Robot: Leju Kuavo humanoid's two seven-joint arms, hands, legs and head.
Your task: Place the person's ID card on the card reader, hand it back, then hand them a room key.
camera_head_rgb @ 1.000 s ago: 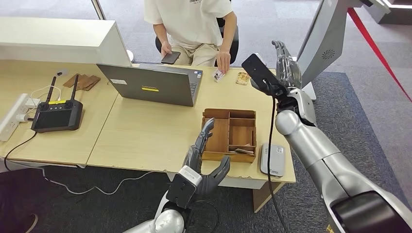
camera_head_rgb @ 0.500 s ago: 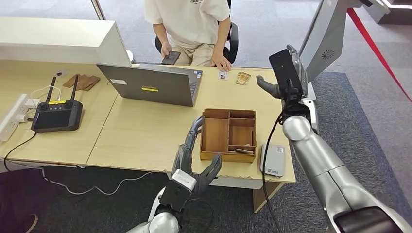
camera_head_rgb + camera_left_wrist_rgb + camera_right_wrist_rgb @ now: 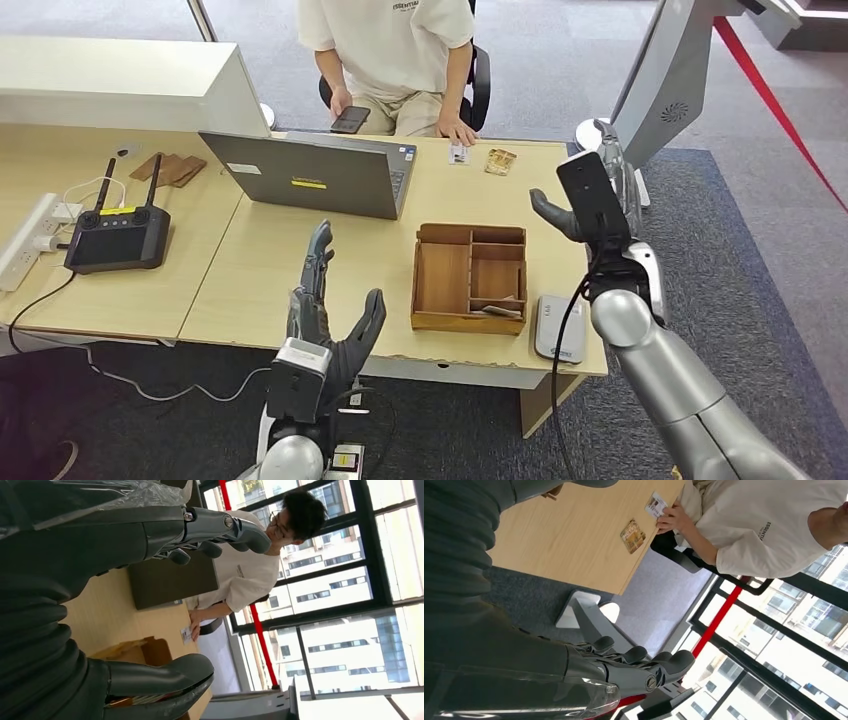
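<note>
The white ID card [image 3: 459, 154] lies at the table's far edge, with the person's fingertips [image 3: 463, 134] on it; it also shows in the left wrist view [image 3: 186, 634] and the right wrist view [image 3: 656, 504]. A brownish card [image 3: 499, 161] [image 3: 632, 536] lies beside it. The grey card reader [image 3: 561, 328] sits at the near right corner, next to a wooden divided box [image 3: 445, 280] that holds a few cards [image 3: 497, 311]. My left hand [image 3: 325, 318] is raised over the near edge, left of the box, fingers spread and empty. My right hand [image 3: 598, 192] hovers by the table's right edge, open and empty.
A laptop [image 3: 318, 175] stands at the table's middle back. A black controller with antennas [image 3: 118, 236] and a power strip [image 3: 28, 241] lie at the left. Brown sleeves [image 3: 168, 167] lie beyond them. A grey stand [image 3: 668, 80] rises at the right, off the table.
The person has set the ID card down on the table. My right hand has drawn back from the far edge toward me. My left hand has moved left, away from the box.
</note>
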